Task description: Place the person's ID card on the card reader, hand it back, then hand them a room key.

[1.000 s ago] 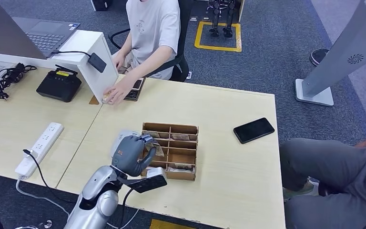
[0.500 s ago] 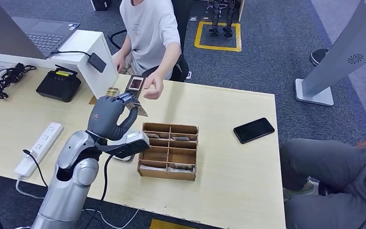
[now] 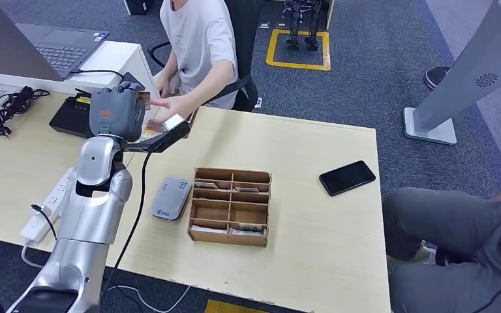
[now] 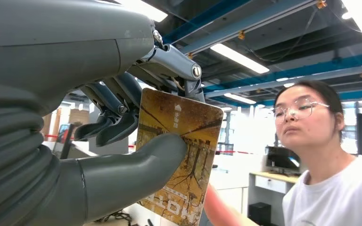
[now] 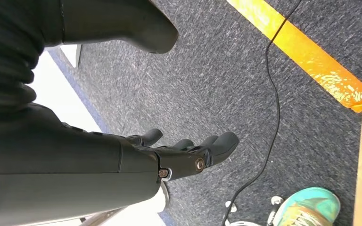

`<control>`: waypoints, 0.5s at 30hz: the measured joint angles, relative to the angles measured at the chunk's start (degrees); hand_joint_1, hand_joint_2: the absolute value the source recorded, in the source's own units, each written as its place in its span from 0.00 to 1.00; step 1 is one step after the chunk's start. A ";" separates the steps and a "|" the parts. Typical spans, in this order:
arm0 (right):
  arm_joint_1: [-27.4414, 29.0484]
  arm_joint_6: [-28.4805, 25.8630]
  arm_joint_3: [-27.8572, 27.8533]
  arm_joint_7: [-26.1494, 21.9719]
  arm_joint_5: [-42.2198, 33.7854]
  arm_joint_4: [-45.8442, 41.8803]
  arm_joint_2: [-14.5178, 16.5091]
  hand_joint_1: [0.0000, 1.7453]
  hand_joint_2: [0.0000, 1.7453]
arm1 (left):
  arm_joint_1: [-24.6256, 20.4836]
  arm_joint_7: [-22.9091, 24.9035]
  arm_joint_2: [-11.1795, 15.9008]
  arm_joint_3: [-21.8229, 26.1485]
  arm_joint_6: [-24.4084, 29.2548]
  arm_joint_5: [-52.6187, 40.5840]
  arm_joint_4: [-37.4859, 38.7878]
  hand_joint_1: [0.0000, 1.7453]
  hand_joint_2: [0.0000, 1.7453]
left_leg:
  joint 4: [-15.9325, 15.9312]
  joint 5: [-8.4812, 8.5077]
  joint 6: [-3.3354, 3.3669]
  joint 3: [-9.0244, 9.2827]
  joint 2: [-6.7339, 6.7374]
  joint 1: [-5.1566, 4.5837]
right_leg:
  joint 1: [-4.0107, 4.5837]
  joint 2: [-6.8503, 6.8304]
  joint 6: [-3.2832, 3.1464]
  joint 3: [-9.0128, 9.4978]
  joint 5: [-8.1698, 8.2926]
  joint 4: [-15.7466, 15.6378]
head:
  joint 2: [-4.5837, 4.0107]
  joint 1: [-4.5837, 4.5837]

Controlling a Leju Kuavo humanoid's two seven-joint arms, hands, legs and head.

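The wooden compartment box (image 3: 230, 206) sits on the pale desk (image 3: 313, 215) and serves as my landmark: just beside its left wall lies the grey card reader (image 3: 171, 198), bare on top, and off to its right, well apart, rests a black smartphone (image 3: 347, 177). Farther left of the box a white power strip (image 3: 53, 203) lies near the desk's near edge, and beyond that, toward the far left, a black device (image 3: 80, 115) and a bundle of black cable (image 3: 11, 105) sit by the white riser (image 3: 121, 72) that carries a laptop (image 3: 59, 44). Behind the box, across the desk, a person in a white T-shirt (image 3: 202, 36) sits with one hand (image 3: 169, 104) reaching out over the desk's far edge, close to my raised hand. My left hand (image 3: 116, 111) is lifted well above and left of the box, and its thumb (image 4: 136, 165) presses the room key card (image 4: 181, 155), a yellow-brown printed card, against my fingers (image 4: 111, 127), so it is clamped firmly. My right hand (image 5: 188, 153) hangs beside the desk over grey carpet (image 5: 226, 70), fingers loosely spread, holding nothing.
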 joint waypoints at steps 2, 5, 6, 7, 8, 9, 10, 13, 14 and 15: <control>-0.03 0.09 0.05 -0.07 0.00 0.00 0.09 0.00 1.00 | -0.92 1.05 0.22 0.07 0.58 0.00 2.01 1.00 1.00 | 0.00 0.00 0.00 -0.01 0.00 0.00 | 0.00 0.00 0.00 -0.01 0.00 0.00 | 0.00 0.01; -0.07 0.40 0.07 0.07 0.00 0.00 0.23 0.00 1.00 | -2.01 1.25 0.27 0.31 0.97 0.00 4.41 1.00 1.00 | 0.00 0.00 0.00 -0.03 0.00 0.00 | 0.00 0.00 0.00 -0.01 0.00 -0.01 | 0.00 0.01; -0.09 0.50 0.07 0.17 0.00 0.00 0.28 0.00 1.00 | -2.25 1.20 0.26 0.40 1.04 0.00 5.01 1.00 1.00 | 0.00 0.00 0.00 -0.03 0.00 -0.01 | 0.00 0.00 0.00 -0.01 0.00 -0.01 | 0.00 0.00; -0.11 0.59 0.07 0.30 0.00 0.00 0.32 0.00 1.00 | -2.42 1.09 0.26 0.49 1.13 0.00 5.59 1.00 1.00 | 0.00 0.00 0.00 -0.03 0.00 -0.01 | -0.01 0.00 0.00 -0.01 0.00 -0.01 | 0.00 0.00; -0.12 0.63 0.08 0.42 0.00 0.00 0.34 0.00 1.00 | -2.55 0.90 0.24 0.60 1.22 0.00 6.13 1.00 1.00 | 0.00 0.00 0.00 -0.03 0.00 -0.01 | -0.01 0.00 0.00 -0.01 0.00 -0.01 | 0.00 0.00; -0.13 0.63 0.08 0.53 0.00 0.00 0.36 0.00 1.00 | -2.64 0.62 0.20 0.74 1.31 0.00 6.62 1.00 1.00 | 0.00 0.00 0.00 -0.03 0.00 -0.01 | -0.01 0.00 0.00 -0.01 0.00 -0.01 | 0.00 0.00; -0.14 0.61 0.09 0.63 0.00 0.00 0.36 0.00 1.00 | -2.69 0.34 0.16 0.91 1.37 0.00 7.05 1.00 1.00 | 0.00 0.00 0.00 -0.03 0.00 -0.01 | -0.01 0.00 0.00 -0.01 0.00 -0.01 | 0.00 0.00; -0.16 0.56 0.10 0.82 0.00 0.00 0.37 0.00 1.00 | -2.82 -0.23 -0.02 1.61 1.45 0.00 8.01 1.00 1.00 | 0.00 0.00 0.00 -0.03 0.00 -0.01 | 0.00 0.00 0.00 -0.01 0.00 -0.01 | 0.00 0.00; -0.16 0.56 0.11 0.85 0.00 0.00 0.38 0.00 1.00 | -2.85 -0.33 -0.07 1.78 1.47 0.00 8.27 1.00 1.00 | 0.00 0.00 0.00 -0.03 0.00 -0.01 | 0.00 0.00 0.00 -0.01 0.00 -0.01 | 0.00 0.00; -0.16 0.56 0.12 0.87 0.00 0.00 0.39 0.00 1.00 | -2.87 -0.41 -0.11 1.87 1.51 0.00 8.51 1.00 1.00 | 0.00 0.00 0.00 -0.03 0.00 -0.01 | 0.00 0.00 0.00 -0.02 0.00 -0.01 | 0.00 0.00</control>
